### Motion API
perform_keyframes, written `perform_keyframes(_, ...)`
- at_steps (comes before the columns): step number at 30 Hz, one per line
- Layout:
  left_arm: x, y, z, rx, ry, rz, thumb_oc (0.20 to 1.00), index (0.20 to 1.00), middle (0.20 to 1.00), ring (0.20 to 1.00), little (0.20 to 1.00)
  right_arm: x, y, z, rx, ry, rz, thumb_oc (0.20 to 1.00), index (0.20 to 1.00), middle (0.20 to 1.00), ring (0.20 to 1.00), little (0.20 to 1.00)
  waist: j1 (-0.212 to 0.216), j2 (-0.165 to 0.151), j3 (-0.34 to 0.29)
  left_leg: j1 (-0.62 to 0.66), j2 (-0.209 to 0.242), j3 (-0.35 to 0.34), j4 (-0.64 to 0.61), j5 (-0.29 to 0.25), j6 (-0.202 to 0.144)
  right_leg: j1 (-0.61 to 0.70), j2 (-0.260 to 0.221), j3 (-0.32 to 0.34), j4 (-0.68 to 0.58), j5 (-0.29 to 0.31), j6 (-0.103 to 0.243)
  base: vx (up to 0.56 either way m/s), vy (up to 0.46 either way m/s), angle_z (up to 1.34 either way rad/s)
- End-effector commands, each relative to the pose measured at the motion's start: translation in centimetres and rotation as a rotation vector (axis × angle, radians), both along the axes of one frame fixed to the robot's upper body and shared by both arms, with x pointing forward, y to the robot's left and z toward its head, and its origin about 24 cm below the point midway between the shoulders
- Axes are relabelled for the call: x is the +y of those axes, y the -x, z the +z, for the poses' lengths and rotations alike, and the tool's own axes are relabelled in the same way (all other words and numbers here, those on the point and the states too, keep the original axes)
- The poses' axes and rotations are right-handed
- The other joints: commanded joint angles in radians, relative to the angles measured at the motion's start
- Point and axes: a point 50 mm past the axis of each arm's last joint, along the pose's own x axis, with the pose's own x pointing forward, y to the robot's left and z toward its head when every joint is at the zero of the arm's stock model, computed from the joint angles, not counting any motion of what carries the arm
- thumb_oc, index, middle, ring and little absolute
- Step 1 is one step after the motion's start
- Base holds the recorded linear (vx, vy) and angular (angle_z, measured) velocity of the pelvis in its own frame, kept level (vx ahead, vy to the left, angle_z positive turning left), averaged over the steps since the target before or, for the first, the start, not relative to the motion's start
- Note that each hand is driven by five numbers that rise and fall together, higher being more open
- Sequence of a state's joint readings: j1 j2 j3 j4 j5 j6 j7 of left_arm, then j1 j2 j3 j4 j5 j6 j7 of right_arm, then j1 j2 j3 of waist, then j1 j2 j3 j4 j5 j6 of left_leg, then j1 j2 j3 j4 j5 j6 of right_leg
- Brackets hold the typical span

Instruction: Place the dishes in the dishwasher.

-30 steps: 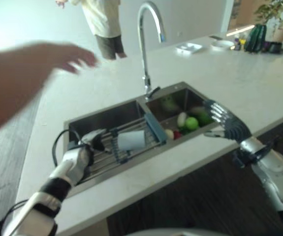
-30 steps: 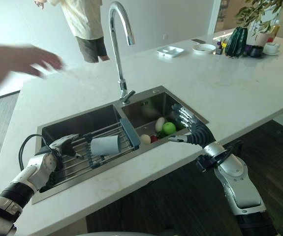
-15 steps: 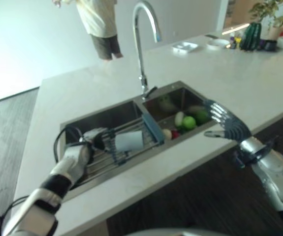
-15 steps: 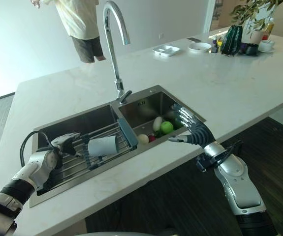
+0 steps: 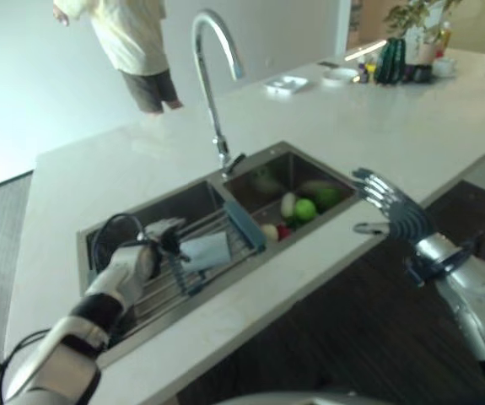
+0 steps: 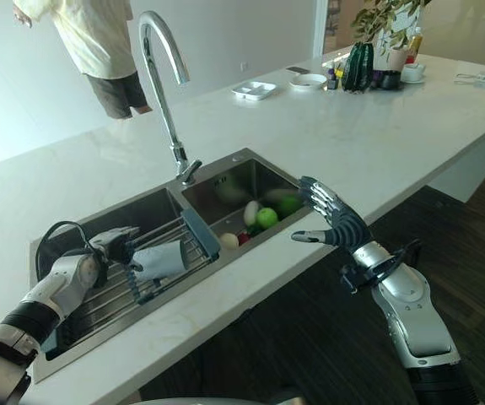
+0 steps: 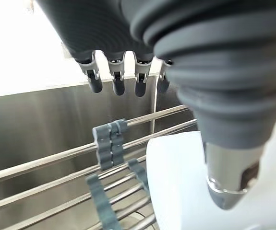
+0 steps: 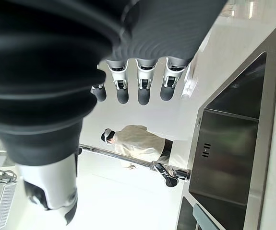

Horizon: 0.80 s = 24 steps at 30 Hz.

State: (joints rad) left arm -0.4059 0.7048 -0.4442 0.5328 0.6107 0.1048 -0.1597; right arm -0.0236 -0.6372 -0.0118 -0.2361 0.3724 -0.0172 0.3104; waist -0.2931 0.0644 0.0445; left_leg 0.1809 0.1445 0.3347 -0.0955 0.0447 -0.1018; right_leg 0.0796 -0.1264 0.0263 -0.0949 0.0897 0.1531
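Person (image 6: 90, 51) cropped above the shoulders

White cup (image 6: 159, 261) on its side on sink rack (image 6: 111, 291)

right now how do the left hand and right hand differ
The left hand is down in the sink, beside the white cup lying on the wire rack; the right hand is raised in the air at the counter's front edge, near nothing. Both have relaxed fingers and hold nothing.
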Motion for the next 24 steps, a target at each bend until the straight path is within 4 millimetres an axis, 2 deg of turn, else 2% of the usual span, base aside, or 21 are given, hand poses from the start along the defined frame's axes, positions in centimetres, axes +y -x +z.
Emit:
perform_keyframes(1,1.4,-2.4,3.9,-0.095,-0.087,0.011,1.000,1.000,1.000,1.000,1.000,0.0,0.0,3.2,-0.155,0.017,0.039,1.000,1.000,1.000,1.000,1.000,-0.005,-0.010,-0.002,0.035,-0.006,0.003,0.008,-0.047,0.034,0.018,-0.017,-0.037,0.008,0.004,0.025,0.01,0.008,-0.14)
perform_keyframes(9,0.8,-2.4,3.0,-0.056,-0.080,0.006,1.000,1.000,1.000,1.000,1.000,0.0,0.1,3.1,-0.150,0.024,0.041,1.000,1.000,1.000,1.000,1.000,-0.017,-0.007,-0.004,0.038,-0.010,0.013,0.008,-0.050,0.037,0.014,-0.017,-0.026,0.008,0.007,0.025,0.00,0.004,-0.04)
perform_keyframes(24,-0.6,-1.7,1.2,-0.001,-0.068,-0.023,1.000,1.000,1.000,1.000,1.000,0.0,0.2,3.0,-0.146,0.026,0.037,1.000,1.000,1.000,1.000,1.000,-0.012,-0.012,-0.002,0.038,-0.014,0.007,0.008,-0.054,0.041,0.013,-0.018,-0.031,0.009,0.008,0.024,0.00,0.000,0.00)
